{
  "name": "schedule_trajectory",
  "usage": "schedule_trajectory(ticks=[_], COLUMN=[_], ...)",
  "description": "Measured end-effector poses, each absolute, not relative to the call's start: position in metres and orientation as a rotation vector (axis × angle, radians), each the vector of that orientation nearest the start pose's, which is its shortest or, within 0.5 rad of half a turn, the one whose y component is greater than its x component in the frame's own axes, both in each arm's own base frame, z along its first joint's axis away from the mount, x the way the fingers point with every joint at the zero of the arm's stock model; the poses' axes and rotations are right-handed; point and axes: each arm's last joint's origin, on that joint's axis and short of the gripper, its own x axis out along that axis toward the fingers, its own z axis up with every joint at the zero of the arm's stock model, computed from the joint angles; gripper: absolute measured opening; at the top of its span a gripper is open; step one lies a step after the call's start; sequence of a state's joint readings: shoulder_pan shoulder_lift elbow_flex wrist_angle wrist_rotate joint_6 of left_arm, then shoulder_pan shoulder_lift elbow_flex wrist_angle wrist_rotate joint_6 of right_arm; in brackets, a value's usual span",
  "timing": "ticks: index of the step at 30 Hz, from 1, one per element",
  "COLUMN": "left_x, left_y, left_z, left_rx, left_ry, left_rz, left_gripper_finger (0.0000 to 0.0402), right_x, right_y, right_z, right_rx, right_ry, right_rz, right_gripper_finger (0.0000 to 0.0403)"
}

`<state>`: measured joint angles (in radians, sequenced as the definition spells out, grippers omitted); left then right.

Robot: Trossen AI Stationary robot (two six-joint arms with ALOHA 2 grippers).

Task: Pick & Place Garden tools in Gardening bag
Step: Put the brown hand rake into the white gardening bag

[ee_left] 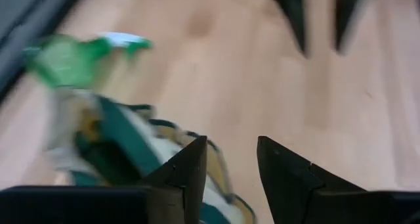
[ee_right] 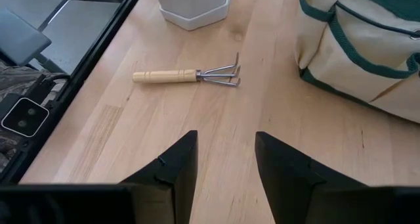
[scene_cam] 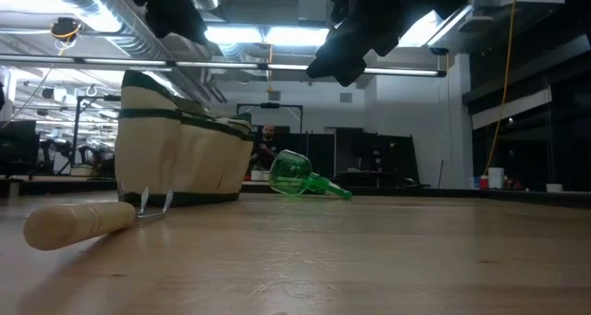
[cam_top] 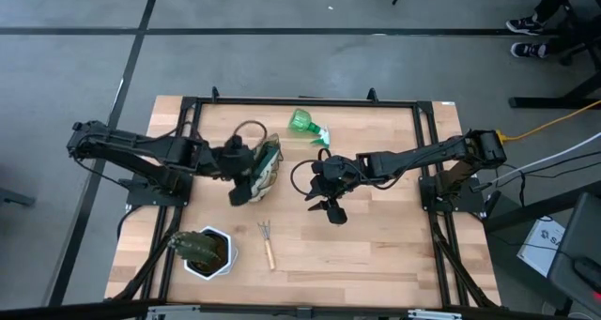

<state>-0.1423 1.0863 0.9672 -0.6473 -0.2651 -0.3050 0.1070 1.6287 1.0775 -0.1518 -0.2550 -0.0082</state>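
The right gripper [cam_top: 332, 210] is held open and empty above the table [cam_top: 376, 254]. The rake [cam_top: 267, 244] lies beside the pot [cam_top: 208, 252]. The left gripper [cam_top: 242, 190], parted, is positioned over the bag [cam_top: 266, 165]; the bottle [cam_top: 308, 127] lies behind.

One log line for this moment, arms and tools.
left gripper: open, at bag | right gripper: open, empty, above table | rake, spray bottle: on table

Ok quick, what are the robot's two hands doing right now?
Left gripper: open, empty, at the gardening bag.
Right gripper: open, empty, above the table, facing the little rake.
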Motion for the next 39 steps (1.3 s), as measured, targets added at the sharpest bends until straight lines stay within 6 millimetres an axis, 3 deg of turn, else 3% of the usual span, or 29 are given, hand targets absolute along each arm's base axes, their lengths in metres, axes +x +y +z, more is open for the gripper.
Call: schedule_trajectory(ticks=[12, 18, 26, 39], left_x=[0.241, 0.262, 0.286, 0.297], left_y=[-0.053, -0.063, -0.069, -0.075], left_z=[0.278, 0.26, 0.22, 0.175], left_rx=[0.063, 0.097, 0.117, 0.087], left_ry=[0.817, 0.827, 0.956, 1.142], left_rz=[-0.175, -0.214, -0.258, -0.259], left_gripper_finger=[0.0127, 0.0127, 0.0127, 0.0127], right_x=[0.346, 0.346, 0.345, 0.341], right_y=[0.045, 0.045, 0.045, 0.044], right_z=[0.228, 0.228, 0.227, 0.223], right_rx=[0.045, 0.048, 0.049, 0.051], right_ry=[0.698, 0.699, 0.717, 0.777], right_rz=[0.35, 0.349, 0.349, 0.347], right_gripper_finger=[0.0156, 0.0156, 0.0156, 0.0156])
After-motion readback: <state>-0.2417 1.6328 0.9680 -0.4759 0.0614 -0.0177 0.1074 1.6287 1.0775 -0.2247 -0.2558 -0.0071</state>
